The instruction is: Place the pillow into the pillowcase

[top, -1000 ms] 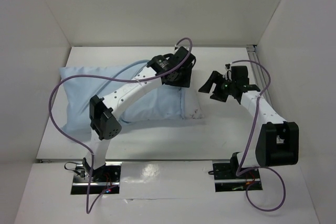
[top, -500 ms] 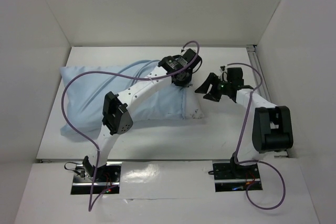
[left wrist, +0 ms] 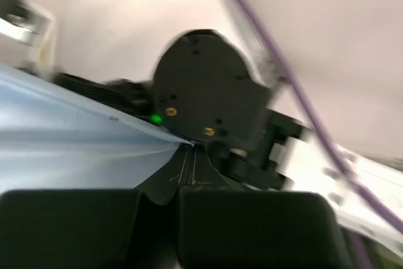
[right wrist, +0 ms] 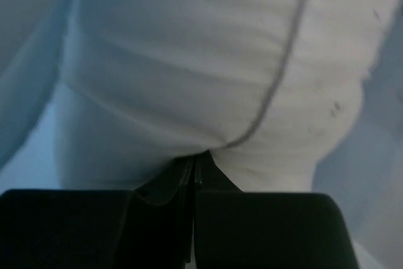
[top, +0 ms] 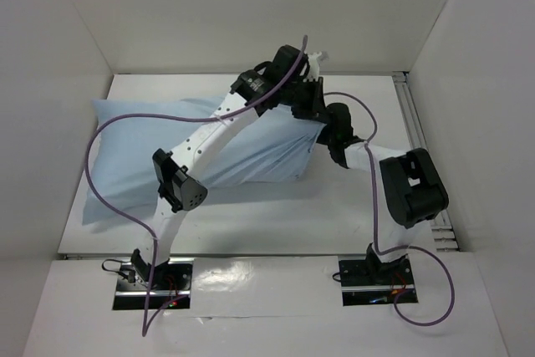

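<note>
Top external: pillowcase (top: 134, 135) lies across the table (top: 267, 215), with the left arm (top: 209, 135) reaching over it to its right end. Left wrist: left fingers (left wrist: 239, 218) pinched tight on the pillowcase edge. Right wrist: right fingers (right wrist: 252, 225) closed together, tips pressed into the white pillow (right wrist: 201, 61), blue cloth on both sides of it.

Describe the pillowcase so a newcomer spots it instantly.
On the white table, look left of centre, under the left arm and its long white link. The pillowcase is the big pale-blue wrinkled fabric sack lying there, puffed out by the pillow inside. It's the only blue thing; the pillow is white, the arms black and white.
</note>
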Available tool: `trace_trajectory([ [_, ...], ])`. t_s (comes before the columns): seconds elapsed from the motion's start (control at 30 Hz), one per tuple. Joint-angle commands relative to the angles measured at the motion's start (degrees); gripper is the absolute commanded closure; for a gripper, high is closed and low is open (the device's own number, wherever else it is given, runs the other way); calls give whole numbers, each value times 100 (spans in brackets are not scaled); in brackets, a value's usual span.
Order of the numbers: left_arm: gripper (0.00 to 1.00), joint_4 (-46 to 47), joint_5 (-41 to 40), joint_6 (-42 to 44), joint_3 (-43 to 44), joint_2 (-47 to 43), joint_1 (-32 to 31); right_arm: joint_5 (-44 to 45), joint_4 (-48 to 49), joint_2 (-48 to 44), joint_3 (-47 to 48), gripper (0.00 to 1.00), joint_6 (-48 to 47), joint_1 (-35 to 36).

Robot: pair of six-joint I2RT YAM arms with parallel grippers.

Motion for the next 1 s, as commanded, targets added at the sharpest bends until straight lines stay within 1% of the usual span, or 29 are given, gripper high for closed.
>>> trace_trajectory([
  [0.0, 100, 2336, 2316, -860, 240, -370, -32, 65, 1866, 144, 359, 100, 959, 537],
  [0.03, 100, 2685, 2509, -992, 162, -441, -31, 65, 1963, 347, 475, 100, 1054, 608],
  [0.07, 100, 2828, 2789, -1133, 100, -572, 30, 13, 2172, 715, 476, 100, 1203, 669],
  [0.1, 100, 2977, 2922, -1343, -31, -626, 100, 13, 2566, 884, 415, 100, 1701, 739],
  [0.13, 100, 3074, 3002, -1406, -32, -626, 101, 13, 3040, 1016, 336, 100, 1949, 862],
  [0.17, 100, 3075, 3003, -1407, -102, -696, 161, 91, 3767, 1122, 222, 100, 2204, 863],
  [0.2, 100, 3075, 3003, -1407, -329, -818, 223, 179, 4087, 1175, 82, 100, 2415, 915],
  [0.23, 100, 3075, 2925, -1407, -496, -906, 224, 301, 4352, 1176, -311, 100, 2783, 916],
  [0.27, 100, 3075, 2924, -1407, -689, -986, 293, 546, 4746, 1176, -524, 100, 2900, 916],
  [0.33, 100, 3136, 2924, -1407, -1163, -1100, 364, 706, 4942, 966, -884, 100, 3102, 846],
  [0.4, 100, 3137, 2801, -1407, -1411, -1171, 495, 760, 4943, 807, -1289, 100, 3103, 785],
  [0.43, 95, 3137, 2801, -1407, -1673, -1241, 496, 760, 4839, 641, -1386, 100, 3103, 784],
  [0.47, 85, 3137, 2714, -1407, -1815, -1354, 583, 699, 4594, 552, -1561, 100, 3033, 723],
  [0.5, 70, 3137, 2661, -1407, -1956, -1425, 584, 646, 4418, 456, -1641, 100, 2963, 723],
  [0.53, 39, 3067, 2591, -1302, -2070, -1495, 671, 584, 4155, 229, -1694, 100, 2875, 653],
  [0.57, 27, 2849, 2590, -1101, -2141, -1557, 768, 584, 3830, 87, -1782, 100, 2596, 522],
  [0.6, 19, 2647, 2520, -960, -2142, -1688, 821, 514, 3009, -71, -1783, 91, 2402, 460],
  [0.63, 9, 2401, 2276, -785, -2142, -1759, 926, 514, 2400, -421, -1783, 83, 2174, 381],
  [0.67, 6, 2120, 2099, -609, -2046, -1829, 988, 566, 1768, -615, -1713, 77, 1545, 293],
  [0.7, 6, 1543, 1932, -276, -1993, -1891, 1058, 819, 300, -800, -1460, 71, 1182, 153],
  [0.73, 5, 1250, 1539, -117, -1931, -2031, 1198, 1021, -446, -1107, -1275, 55, 813, 99],
  [0.77, 5, 943, 1292, 42, -1861, -2102, 1269, 1232, -1071, -1223, -1081, 47, 191, 99],
  [0.8, 5, 652, 1002, 235, -1860, -2190, 1339, 1530, -2017, -1285, -705, 41, -67, -67],
  [0.83, 6, 171, 694, 306, -1860, -2295, 1409, 1655, -2392, -1285, -519, 37, -305, -129],
  [0.87, 6, 1, 152, 368, -2078, -2548, 1549, 1778, -2770, -1338, -317, 33, -751, -191],
  [0.9, 7, -157, -141, 369, -2245, -2707, 1612, 1918, -3104, -1338, 42, 30, -947, -296],
  [0.93, 7, -307, -857, 369, -2438, -2857, 1682, 2207, -3621, -1338, 202, 29, -1105, -349],
  [0.97, 7, -596, -1264, 369, -2849, -3172, 1683, 2332, -3809, -1338, 334, 26, -1324, -402],
])
